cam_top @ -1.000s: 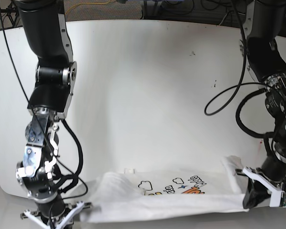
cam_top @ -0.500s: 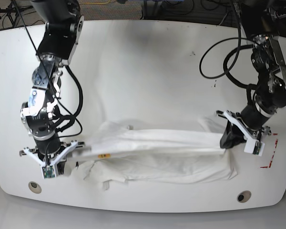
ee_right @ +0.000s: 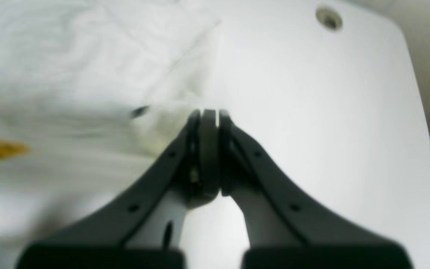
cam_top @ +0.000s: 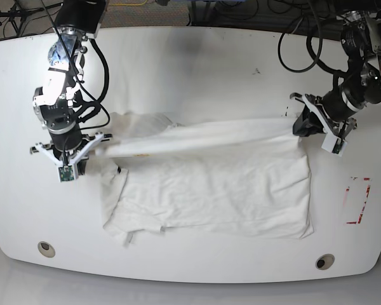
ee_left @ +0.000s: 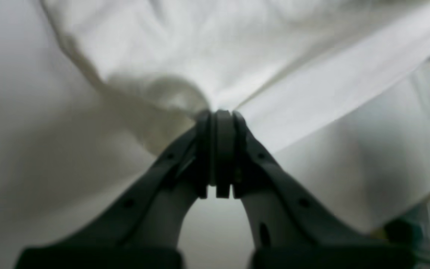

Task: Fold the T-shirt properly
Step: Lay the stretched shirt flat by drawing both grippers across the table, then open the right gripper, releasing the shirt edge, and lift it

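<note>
Across the tabletop: T-shirt stretched between both grippers

Over the white tabletop (cam_top: pixel 197 260) in the base view, your T-shirt (cam_top: pixel 209 178) spans the gap between the two arms, its upper edge drawn taut between the grippers and its lower part spread toward the near side. Your right gripper (cam_top: pixel 87 151) is at the left end of that edge, your left gripper (cam_top: pixel 314 114) at the right end. A bit of yellow-orange emblem (cam_top: pixel 141 155) shows near the right gripper's end, plus a small black tag (cam_top: pixel 119 169) below it. Red marks (cam_top: pixel 367 200) sit on the tabletop at the right; a round hole (cam_top: pixel 325 261) is near the near-right corner, another near the near-left.

Left wrist view: your left gripper's fingers are closed together on the cloth, folds running out from the tips. Blurry, but the pinch reads.

Right wrist view: your right gripper's fingers are together, cloth right at the tips on one side. Blur hides how much fabric they have. Emblem and dark tag show off to the left, bare tabletop to the right.
</note>
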Available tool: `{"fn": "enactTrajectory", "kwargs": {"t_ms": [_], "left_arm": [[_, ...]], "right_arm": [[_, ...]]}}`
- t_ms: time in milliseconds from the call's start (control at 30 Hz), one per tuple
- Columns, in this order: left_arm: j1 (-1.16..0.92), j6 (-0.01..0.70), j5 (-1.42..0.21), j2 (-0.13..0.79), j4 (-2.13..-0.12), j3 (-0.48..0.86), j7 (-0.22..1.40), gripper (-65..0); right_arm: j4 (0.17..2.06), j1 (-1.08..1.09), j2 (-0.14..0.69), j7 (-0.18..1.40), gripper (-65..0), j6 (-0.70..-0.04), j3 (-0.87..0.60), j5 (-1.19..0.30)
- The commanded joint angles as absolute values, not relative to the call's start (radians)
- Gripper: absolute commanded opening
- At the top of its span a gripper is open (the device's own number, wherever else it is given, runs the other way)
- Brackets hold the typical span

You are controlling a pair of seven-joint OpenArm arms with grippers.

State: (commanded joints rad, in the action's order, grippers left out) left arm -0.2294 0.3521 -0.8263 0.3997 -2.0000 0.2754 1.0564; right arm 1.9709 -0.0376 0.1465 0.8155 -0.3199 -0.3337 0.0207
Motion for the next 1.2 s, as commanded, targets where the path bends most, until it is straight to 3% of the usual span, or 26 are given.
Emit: {"fn": "enactTrajectory", "kwargs": {"t_ms": [367, 767, 1200], "left_arm": [[-0.352, 0.352, -0.862, 0.476, -1.998, 0.274, 1.056, -65.0], [-0.423, 0.352, -0.854, 0.478, -1.998, 0.272, 1.056, -65.0], [-0.467, 0.352, -0.855, 0.478, -1.998, 0.277, 1.056, -65.0]], "right_arm": [[1.969, -0.162, 0.102, 0.809, -65.0, -0.32, -0.414, 0.018], [1.966, -0.229, 0.031, 0.812, -64.7, -0.32, -0.449, 0.024], [1.966, -0.283, 0.027, 0.814, -61.5, -0.317, -0.449, 0.018]]}}
